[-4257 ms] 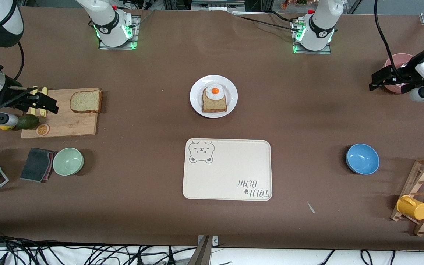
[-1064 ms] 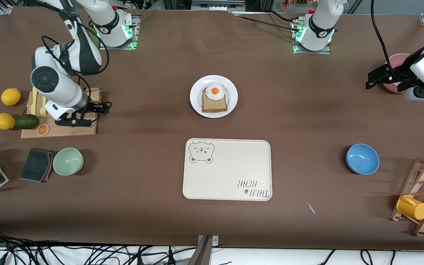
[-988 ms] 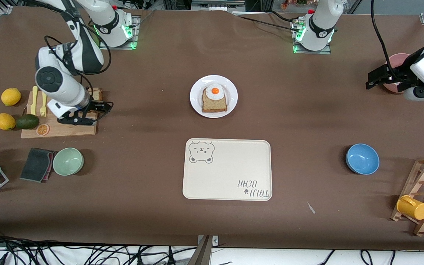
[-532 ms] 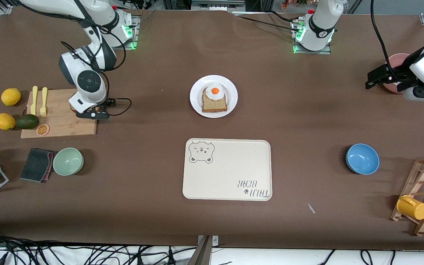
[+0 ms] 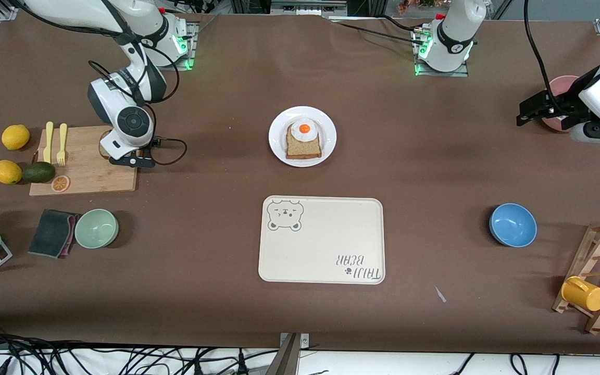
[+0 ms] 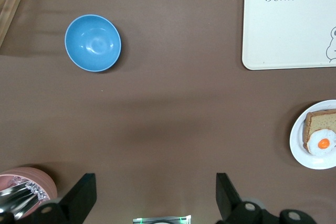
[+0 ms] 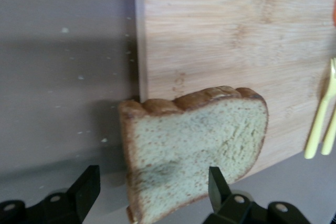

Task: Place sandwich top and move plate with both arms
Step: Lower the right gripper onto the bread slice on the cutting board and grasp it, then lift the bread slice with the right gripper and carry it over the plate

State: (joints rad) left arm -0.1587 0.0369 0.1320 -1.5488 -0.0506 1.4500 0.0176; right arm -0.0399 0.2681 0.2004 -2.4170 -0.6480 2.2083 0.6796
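Note:
The sandwich top (image 7: pixel 194 150), a plain slice, lies at the corner of the wooden cutting board (image 7: pixel 236 30), slightly over the board's edge. In the front view only a sliver of it (image 5: pixel 103 146) shows under the right wrist. My right gripper (image 5: pixel 129 160) is low over it and open (image 7: pixel 152 190), one finger on each side of the slice. The white plate (image 5: pixel 327 127) at mid-table holds the slice with a fried egg (image 5: pixel 303 140); the plate also shows in the left wrist view (image 6: pixel 296 148). My left gripper (image 5: pixel 526 117) waits, open (image 6: pixel 155 198), over the table by the pink bowl (image 5: pixel 560 86).
The cream bear tray (image 5: pixel 326 239) lies nearer the camera than the plate. A blue bowl (image 5: pixel 512 224) and a rack with a yellow mug (image 5: pixel 583 294) sit toward the left arm's end. A yellow fork and knife, lemons, an avocado and a green bowl (image 5: pixel 96 228) surround the board (image 5: pixel 86 172).
My right arm has swung in over the cutting board, turned its wrist and come down over the plain slice. The left arm has hardly moved.

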